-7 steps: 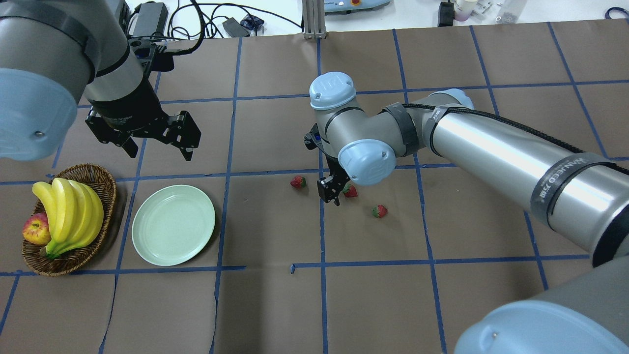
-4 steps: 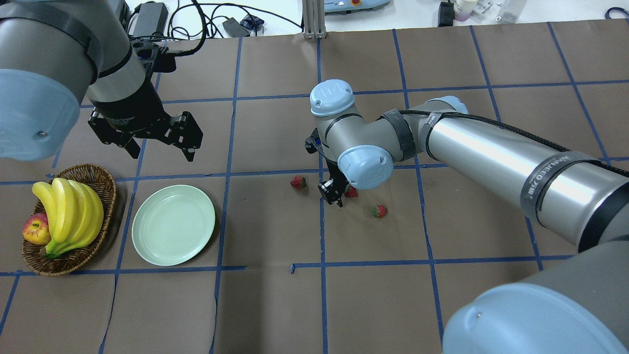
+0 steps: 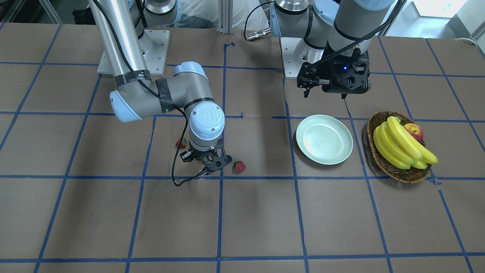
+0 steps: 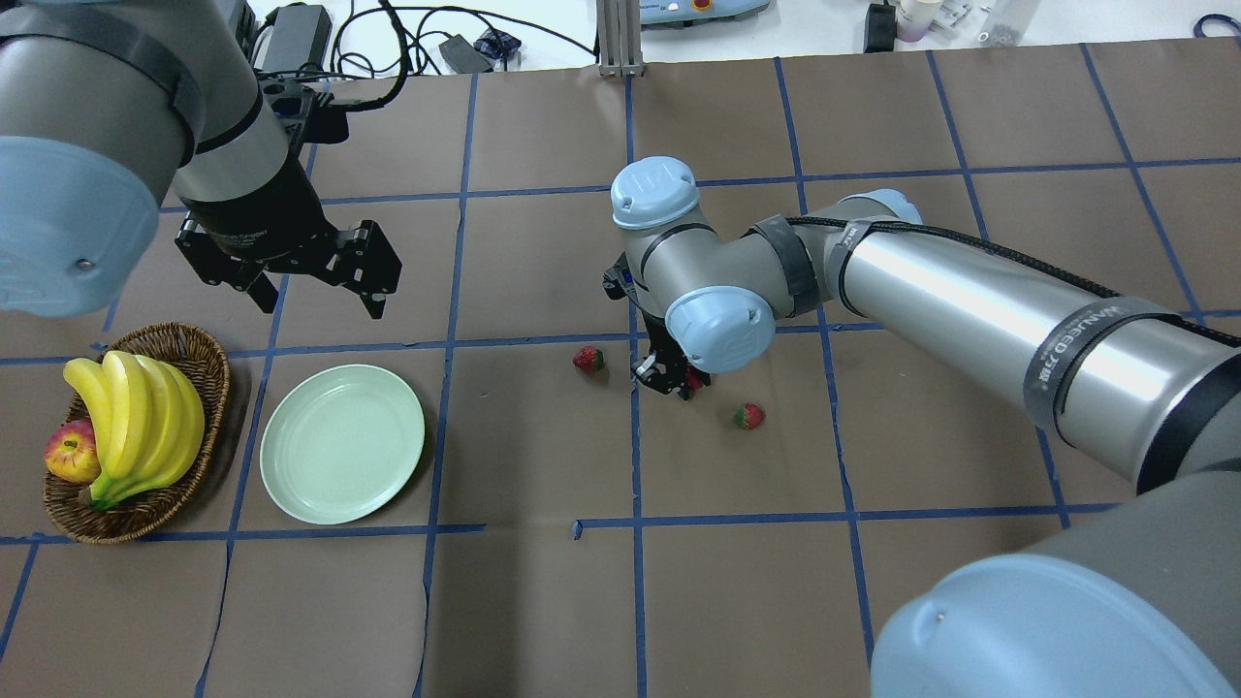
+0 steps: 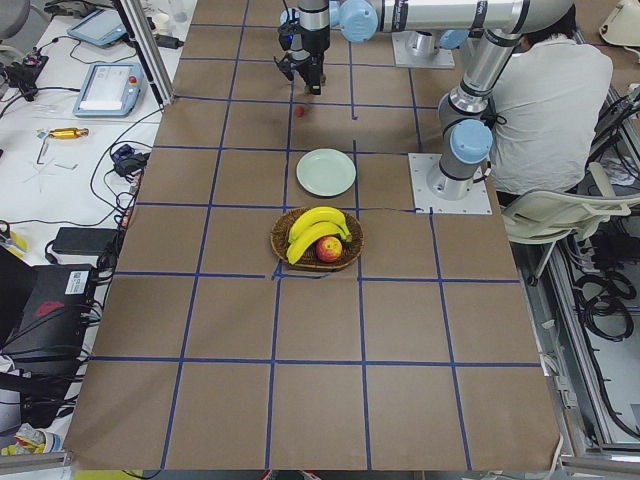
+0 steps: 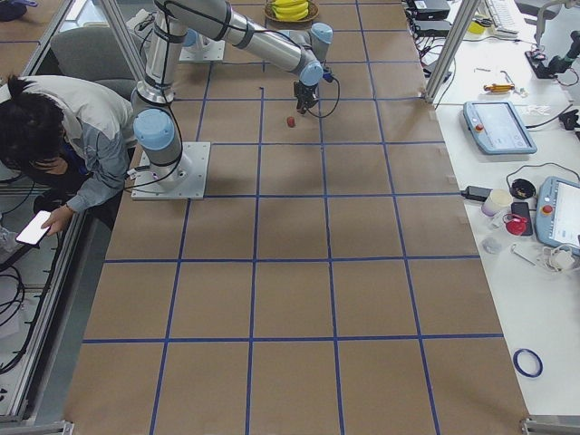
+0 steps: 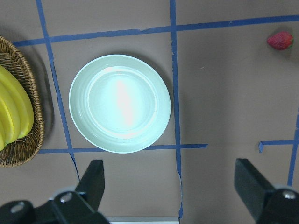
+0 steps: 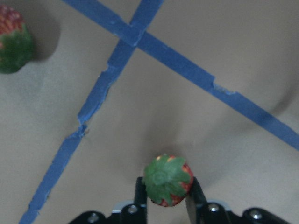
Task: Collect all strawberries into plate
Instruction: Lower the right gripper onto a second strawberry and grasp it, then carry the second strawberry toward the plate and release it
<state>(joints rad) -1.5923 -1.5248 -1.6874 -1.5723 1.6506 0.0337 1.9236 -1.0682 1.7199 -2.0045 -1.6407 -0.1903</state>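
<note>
My right gripper (image 8: 166,193) is shut on a red strawberry (image 8: 167,181) with a green cap, low over the brown paper near the table's middle (image 4: 669,376). A second strawberry (image 4: 588,360) lies just to its left and a third strawberry (image 4: 747,417) to its lower right. The pale green plate (image 4: 341,443) sits empty at the left. My left gripper (image 4: 315,291) hangs open above the plate's far side; the plate (image 7: 120,103) shows between its fingers (image 7: 93,182) in the left wrist view.
A wicker basket (image 4: 208,359) with bananas (image 4: 136,417) and an apple (image 4: 70,453) stands left of the plate. Blue tape lines cross the paper. A seated person (image 6: 54,136) is beside the robot base. Cables and devices lie beyond the far edge.
The right gripper has lowered slightly and closed around the middle strawberry, which now shows only partly under the wrist. The left arm has barely moved.
</note>
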